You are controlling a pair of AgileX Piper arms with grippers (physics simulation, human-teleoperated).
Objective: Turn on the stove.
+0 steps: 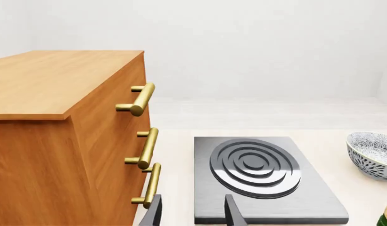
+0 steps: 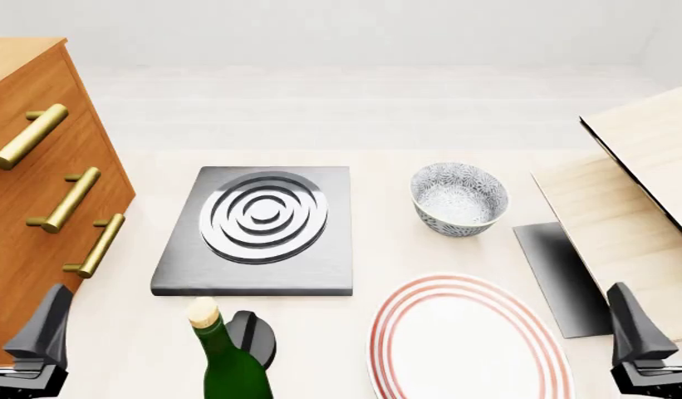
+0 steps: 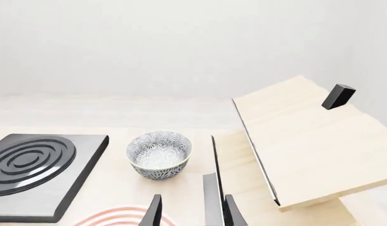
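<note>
Pale table [image 2: 352, 166]: stove [image 2: 258, 229], knob [image 2: 252, 335] half-hidden behind bottle [image 2: 225, 357]; both grippers released.

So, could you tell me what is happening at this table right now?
Nothing is being handled yet. The left gripper and right gripper sit low at the near edge, both open and empty. The stove lies untouched mid-table, its black knob in front of it, beside a green bottle.
</note>
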